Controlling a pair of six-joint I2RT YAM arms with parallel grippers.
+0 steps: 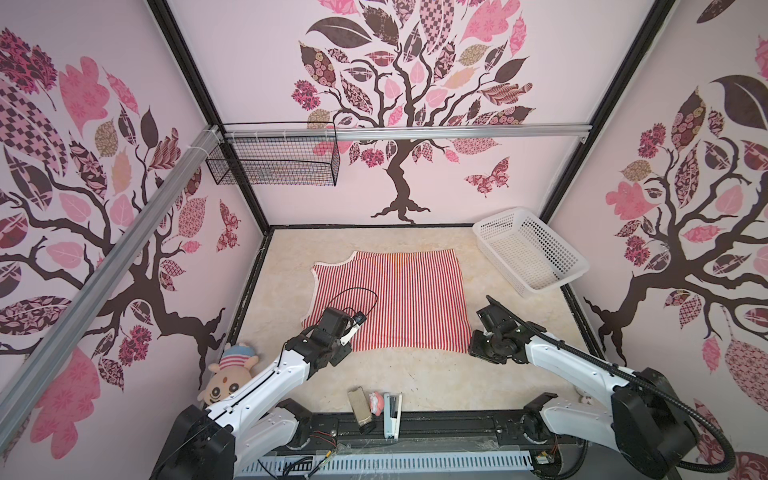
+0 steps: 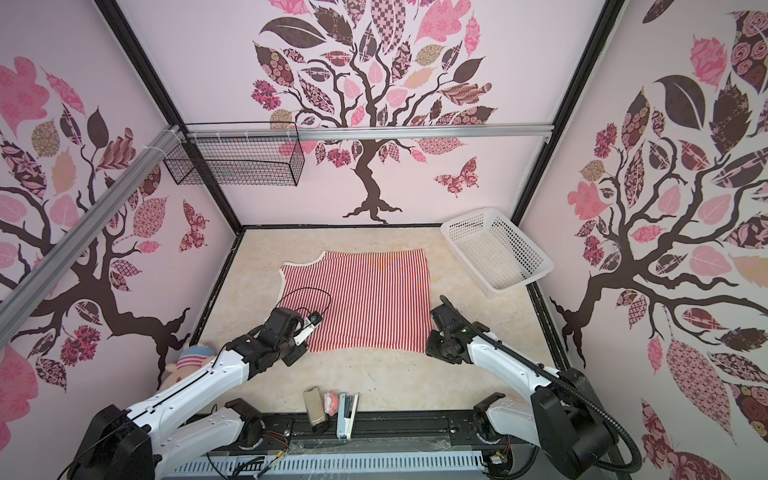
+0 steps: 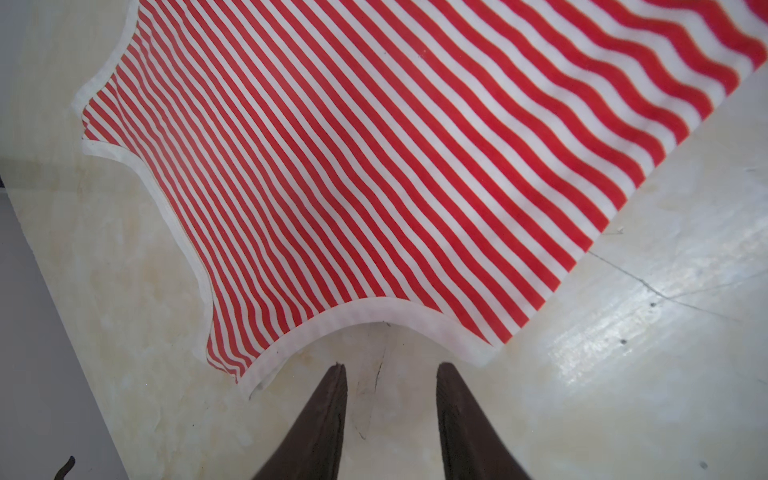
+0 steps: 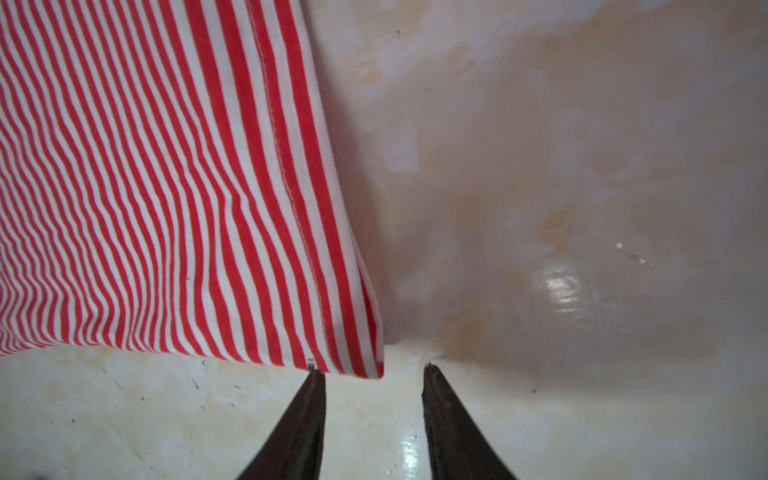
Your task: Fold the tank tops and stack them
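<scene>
Flat tank top (image 1: 395, 299) — left claw (image 3: 390, 374) and right claw (image 4: 374, 388) gape empty at its near corners; pinching them likely comes next.

Red-and-white striped tank top (image 3: 374, 166) lying spread on the cream marbled table (image 3: 623, 374). A curved edge with white trim (image 3: 374, 309) bows toward the left gripper (image 3: 390, 368). Its two dark fingers (image 3: 320, 424) stand apart over bare table, just short of the trim, gripping nothing. The stripes ripple along the straight edge.

Bare cream counter (image 1: 415, 374) lies open between the near edge and the red-and-white striped cloth top (image 1: 399, 299); a white perforated plastic basket (image 1: 536, 253) fills the far right corner.
</scene>
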